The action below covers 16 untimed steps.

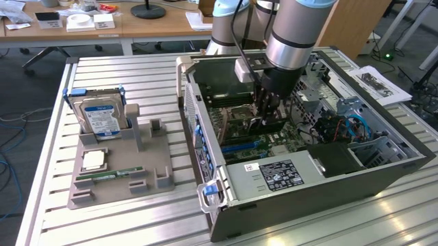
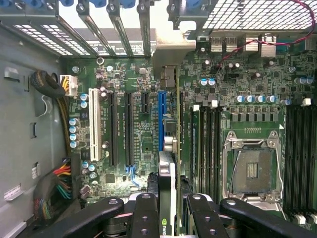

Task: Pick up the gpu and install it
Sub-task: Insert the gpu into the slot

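In the exterior view the arm reaches down into the open computer case [image 1: 321, 177]. My gripper [image 1: 265, 114] is low over the motherboard with the gpu [image 1: 268, 127], a dark card, hanging below its fingers. In the wrist view the gpu [image 2: 167, 173] is seen edge-on, clamped between the two black fingers [image 2: 144, 210], so my gripper [image 2: 171, 203] is shut on it. The card stands upright in line with the long blue slot [image 2: 161, 116], its far end towards the rear bracket openings. I cannot tell whether its lower edge is touching the slot.
Beside the blue slot are black slots, a white slot [image 2: 94, 124] and RAM slots. An open CPU socket [image 2: 252, 168] and cable bundles [image 2: 57, 186] lie nearby. Outside the case, a grey fixture [image 1: 120, 179] holds a hard drive [image 1: 99, 117], a CPU [image 1: 94, 160] and a RAM stick [image 1: 110, 175].
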Motion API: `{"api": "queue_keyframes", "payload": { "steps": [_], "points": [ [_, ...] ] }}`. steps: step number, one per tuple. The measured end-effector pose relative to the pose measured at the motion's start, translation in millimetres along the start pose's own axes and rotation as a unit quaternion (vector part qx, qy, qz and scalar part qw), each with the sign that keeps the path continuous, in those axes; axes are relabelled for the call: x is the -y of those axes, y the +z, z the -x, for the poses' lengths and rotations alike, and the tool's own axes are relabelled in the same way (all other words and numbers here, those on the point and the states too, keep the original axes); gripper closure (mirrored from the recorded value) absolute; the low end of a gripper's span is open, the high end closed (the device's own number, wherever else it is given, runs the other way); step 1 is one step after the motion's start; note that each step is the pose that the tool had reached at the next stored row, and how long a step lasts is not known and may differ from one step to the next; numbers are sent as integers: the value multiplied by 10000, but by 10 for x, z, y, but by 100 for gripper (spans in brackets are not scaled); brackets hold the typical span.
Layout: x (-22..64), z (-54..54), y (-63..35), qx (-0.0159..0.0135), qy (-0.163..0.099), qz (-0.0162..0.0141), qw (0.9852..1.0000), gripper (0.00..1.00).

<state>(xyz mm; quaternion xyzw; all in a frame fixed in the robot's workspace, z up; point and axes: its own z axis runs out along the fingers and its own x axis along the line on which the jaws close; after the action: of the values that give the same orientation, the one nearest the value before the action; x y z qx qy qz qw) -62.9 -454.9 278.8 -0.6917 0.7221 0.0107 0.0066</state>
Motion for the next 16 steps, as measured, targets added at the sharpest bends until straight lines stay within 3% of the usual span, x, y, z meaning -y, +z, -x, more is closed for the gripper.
{"api": "queue_keyframes", "payload": {
  "steps": [16],
  "points": [
    [-50,-3,22,0,-1,-4,10000,73]
  ]
}}
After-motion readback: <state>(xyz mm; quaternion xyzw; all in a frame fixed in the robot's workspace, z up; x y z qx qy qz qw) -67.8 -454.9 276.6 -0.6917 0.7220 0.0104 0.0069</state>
